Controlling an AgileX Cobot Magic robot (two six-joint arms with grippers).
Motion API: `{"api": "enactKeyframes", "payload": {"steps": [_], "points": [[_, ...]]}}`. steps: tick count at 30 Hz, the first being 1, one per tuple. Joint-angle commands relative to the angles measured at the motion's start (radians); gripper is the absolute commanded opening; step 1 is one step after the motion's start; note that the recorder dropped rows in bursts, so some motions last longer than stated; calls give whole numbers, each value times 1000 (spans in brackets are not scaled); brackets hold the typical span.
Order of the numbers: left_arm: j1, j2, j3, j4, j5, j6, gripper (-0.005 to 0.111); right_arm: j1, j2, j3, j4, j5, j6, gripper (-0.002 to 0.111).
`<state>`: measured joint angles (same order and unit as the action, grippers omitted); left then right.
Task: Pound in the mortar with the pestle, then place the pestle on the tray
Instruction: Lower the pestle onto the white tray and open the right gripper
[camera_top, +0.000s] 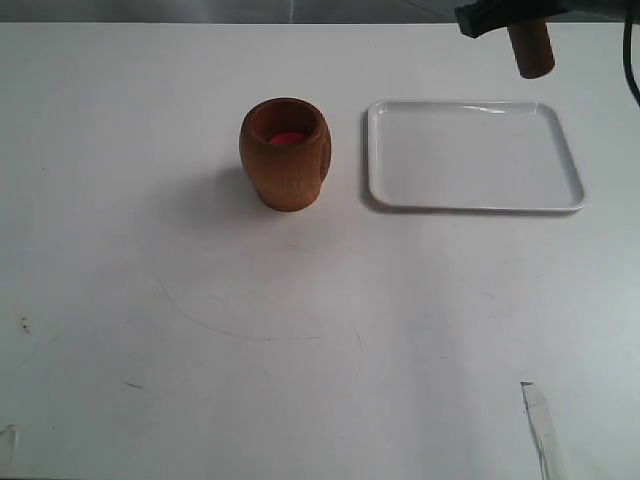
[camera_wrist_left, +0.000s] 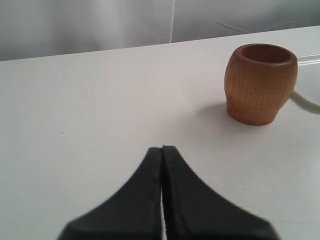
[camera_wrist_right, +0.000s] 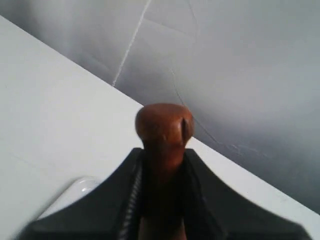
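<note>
The light brown wooden mortar (camera_top: 285, 153) stands upright left of the white tray (camera_top: 474, 157); something red shows inside it. In the left wrist view the mortar (camera_wrist_left: 260, 83) sits well ahead of my left gripper (camera_wrist_left: 162, 150), which is shut on nothing. My right gripper (camera_top: 497, 20) hangs high at the back right, above the tray's far edge, shut on the dark reddish pestle (camera_top: 530, 48), whose thick end points down. The right wrist view shows the pestle (camera_wrist_right: 163, 127) clamped between the black fingers (camera_wrist_right: 129, 180), its knob sticking out past them.
A corner of the tray (camera_wrist_right: 75, 192) peeks in under the right gripper. A thin pale strip (camera_top: 540, 425) lies near the table's front right edge. Faint scuff marks cross the white tabletop (camera_top: 150, 330).
</note>
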<state>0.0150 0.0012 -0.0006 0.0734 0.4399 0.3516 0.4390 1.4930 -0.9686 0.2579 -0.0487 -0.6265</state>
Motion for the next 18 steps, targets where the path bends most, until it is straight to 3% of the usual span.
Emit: {"api": "enactKeyframes", "payload": {"steps": [1, 18], "points": [[-8, -1, 1, -7, -3, -8, 0, -10, 88, 2, 17, -7, 3, 0], [-8, -1, 1, -7, -3, -8, 0, -10, 508, 2, -6, -160, -76, 0]]}}
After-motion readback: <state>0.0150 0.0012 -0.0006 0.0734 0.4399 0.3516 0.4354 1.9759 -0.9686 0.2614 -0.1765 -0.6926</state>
